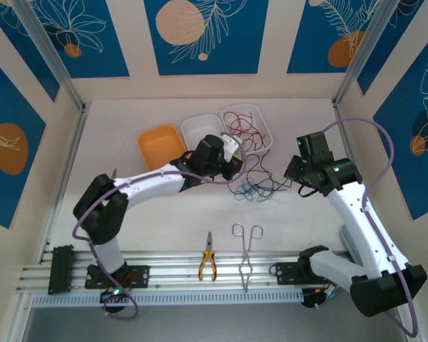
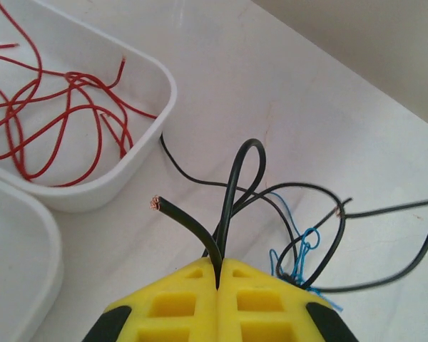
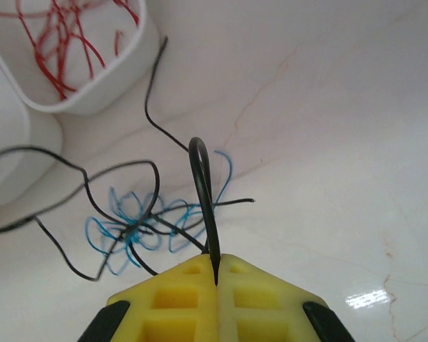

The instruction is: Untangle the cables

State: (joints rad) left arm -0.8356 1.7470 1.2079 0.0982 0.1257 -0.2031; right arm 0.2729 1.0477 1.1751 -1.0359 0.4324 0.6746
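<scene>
Both pinched shut: left gripper [image 2: 219, 274] nips a black cable [image 2: 232, 192] loop, right gripper [image 3: 216, 274] another black loop, each rising straight out of the closed jaws. Draw apart slowly and low (a jerk would likely cinch the knot). Blue cable [image 3: 128, 231] snarled on the table [image 3: 328, 107] just beyond; red cables [image 2: 50, 121] in the tub [image 2: 167, 100].

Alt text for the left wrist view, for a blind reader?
The left gripper, shut, pinches a looped black cable above a pale table. Red cables lie in a white bin; a blue cable tangles at right.
</scene>
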